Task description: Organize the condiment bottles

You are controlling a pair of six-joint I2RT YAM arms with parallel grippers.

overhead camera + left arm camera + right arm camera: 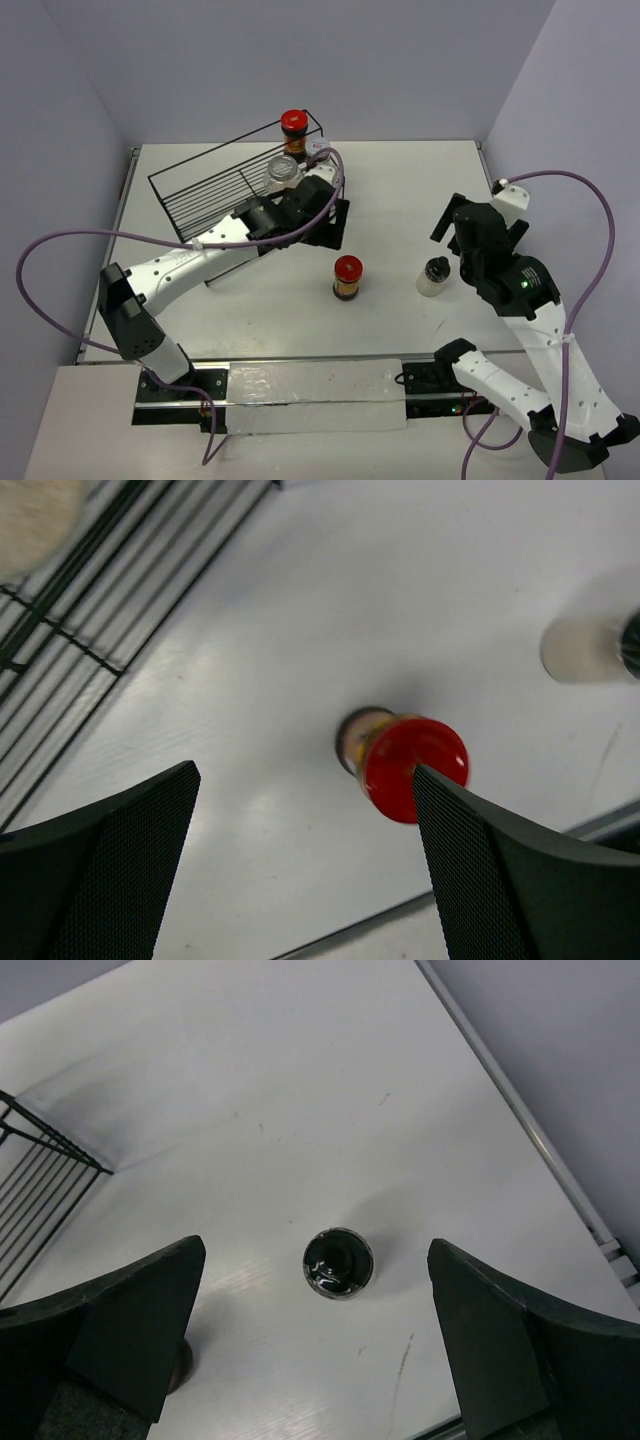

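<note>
Bench (400, 180) surface carries everything. The black wire rack (190, 195) sits angled toward its far left corner and is probably the collecting place, since a red-lidded jar (292, 123) stands at the rack's far end with a clear pale jar (282, 172) just beside it.

The left arm (190, 262) stretches from the near left edge across the rack's near side, wrist pitched down. Its left fingers (110, 865) are spread wide with nothing between them. They aim at a second red-lidded jar (405, 765) standing upright alone near the bench's middle, which is likely the next pick.

The right arm (540, 320) rises from the near right corner and bends back over. Its right fingers (120, 1330) are spread and empty, tilted, high up behind and to the right of the black-lidded whitish jar (338, 1262). That jar stands upright toward the right edge, well apart from the rack.
</note>
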